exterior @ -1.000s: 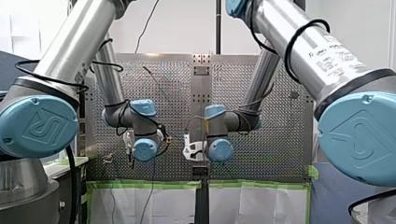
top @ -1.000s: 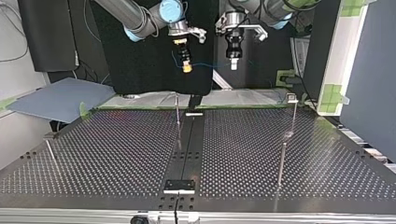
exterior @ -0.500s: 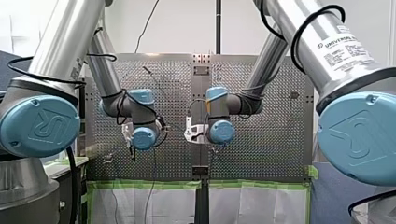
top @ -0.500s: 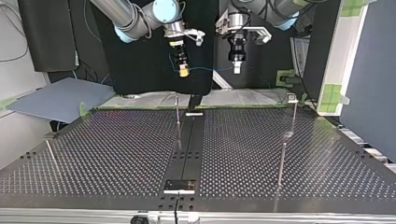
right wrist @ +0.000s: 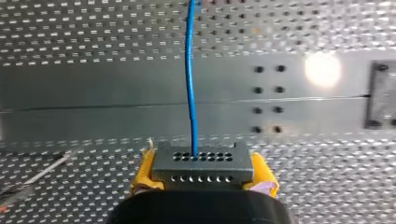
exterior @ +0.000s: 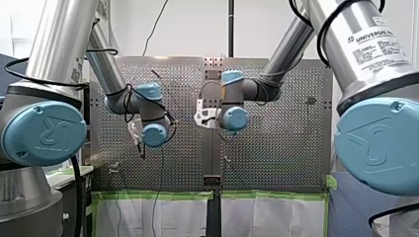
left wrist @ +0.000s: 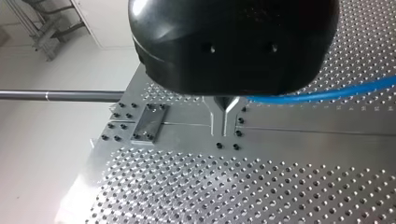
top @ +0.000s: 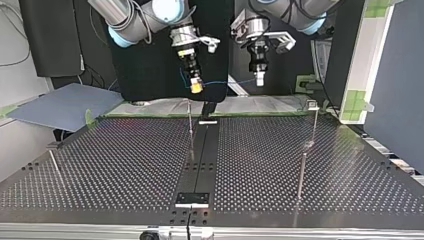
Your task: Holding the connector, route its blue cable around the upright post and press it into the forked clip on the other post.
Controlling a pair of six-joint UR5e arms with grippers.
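Observation:
In the right wrist view a grey connector (right wrist: 201, 163) sits between yellow pads (right wrist: 264, 175), and my right gripper (right wrist: 201, 179) is shut on it. The blue cable (right wrist: 190, 74) runs straight ahead from the connector. In the top view my right gripper (top: 196, 87) hangs above the table's far edge, and the cable (top: 225, 82) stretches across to my left gripper (top: 259, 80). My left gripper (left wrist: 226, 111) has its metal fingers shut together on the cable (left wrist: 327, 94), which leaves to one side. An upright post (top: 190, 127) stands just below my right gripper. A post with a forked clip (top: 312, 105) stands at the top view's right.
The perforated table (top: 125, 165) has a dark centre strip (top: 202, 150). A further thin post (top: 301, 172) stands at the top view's right and a short leaning one (top: 55, 165) at its left. A horizontal rod (left wrist: 60, 95) shows beside my left gripper.
Both grippers have moved down the picture in the top view, carrying the taut cable; in the front view both wrists have risen. Neither grip has changed.

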